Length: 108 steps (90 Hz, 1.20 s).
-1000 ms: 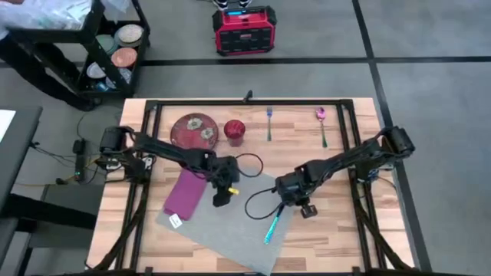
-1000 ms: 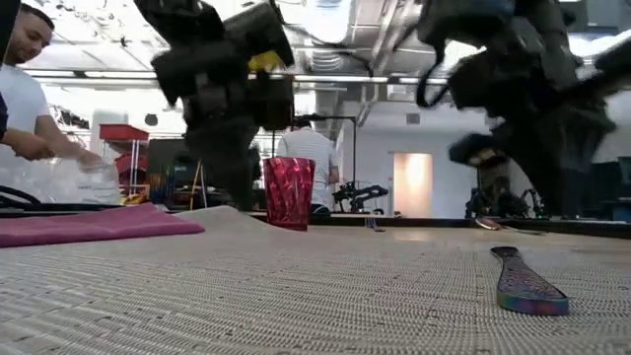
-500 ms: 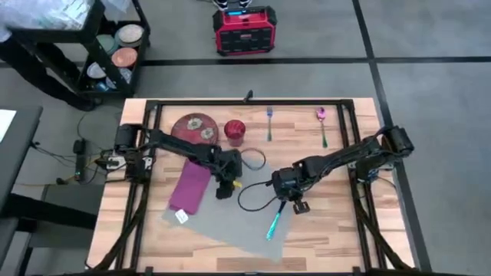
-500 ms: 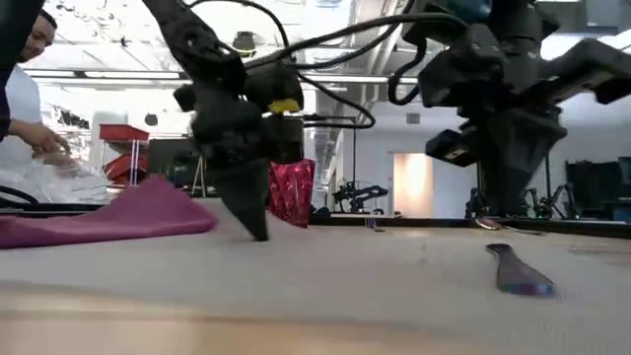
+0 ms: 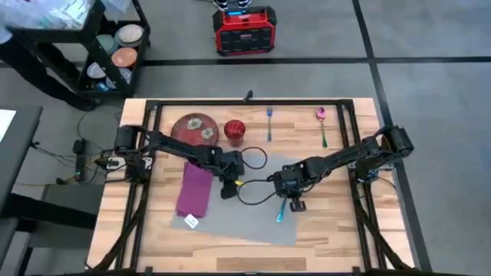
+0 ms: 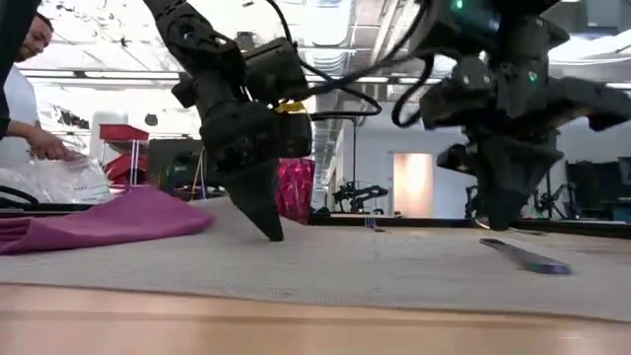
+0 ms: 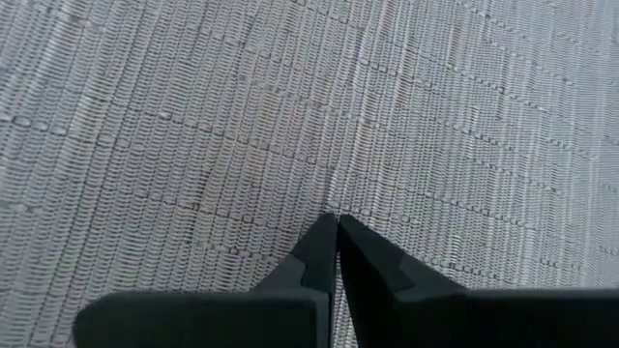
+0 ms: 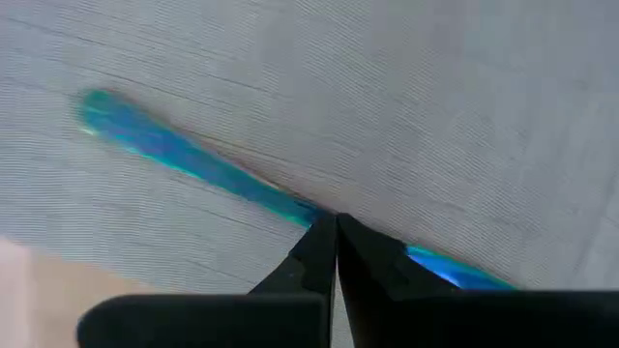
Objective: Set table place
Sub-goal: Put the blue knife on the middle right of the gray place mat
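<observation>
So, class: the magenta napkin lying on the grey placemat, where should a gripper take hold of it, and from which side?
Pinch the magenta napkin at its raised fold, coming straight down from above. The low view shows that part humped up off the placemat, so fingers can close around it; its flat edges offer nothing to bite.

A magenta cloth napkin (image 5: 195,191) lies rumpled, with a small white tag (image 5: 191,221) just beside its near end. A dark red patterned plate (image 5: 194,128) sits next to a red faceted tumbler (image 5: 234,130). Farther along lie a blue-handled fork (image 5: 269,123) and a pink-bowled spoon (image 5: 322,125). An iridescent blue knife (image 5: 281,210) lies apart from them. On the floor stand a red and black box (image 5: 244,30) and a black shelf cart (image 5: 107,54) holding bowls.
</observation>
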Tool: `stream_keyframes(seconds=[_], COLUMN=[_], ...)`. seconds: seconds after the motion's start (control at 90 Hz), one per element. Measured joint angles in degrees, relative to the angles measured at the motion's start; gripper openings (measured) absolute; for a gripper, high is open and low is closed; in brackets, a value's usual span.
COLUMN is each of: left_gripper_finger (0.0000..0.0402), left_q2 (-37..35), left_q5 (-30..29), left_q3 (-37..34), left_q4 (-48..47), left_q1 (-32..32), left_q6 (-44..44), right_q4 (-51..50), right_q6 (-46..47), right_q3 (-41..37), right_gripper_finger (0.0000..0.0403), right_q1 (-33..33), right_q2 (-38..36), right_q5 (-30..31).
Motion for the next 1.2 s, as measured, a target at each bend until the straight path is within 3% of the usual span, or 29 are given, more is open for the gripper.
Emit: stream_keyframes(seconds=[0.267,0.456,1.011,1.2], left_gripper_finger=[0.0,0.0,0.0,0.0], left_q2=[0.02,0.02,0.02,0.02], left_q5=[-0.18,-0.42,-0.64,-0.67], left_q3=[-0.04,-0.04,-0.07,-0.1], left_q4=[2.78,2.79,3.09,3.52], left_q1=[-0.98,-0.99,-1.02,-1.02], left_q6=[-3.28,-3.81,-4.24,-4.18], right_q4=[-1.49,-6.05,-2.15,-0.36], right_q6=[2.0,4.03,3.94,-0.11], right_q3=[-0.14,-0.16,-3.5,-3.76], right_gripper_finger=[0.0,0.0,0.0,0.0], right_q1=[0.25,1.4,0.52,0.39], right_q2=[0.0,0.0,-0.01,0.0], right_q5=[0.09,4.59,4.45,4.11])
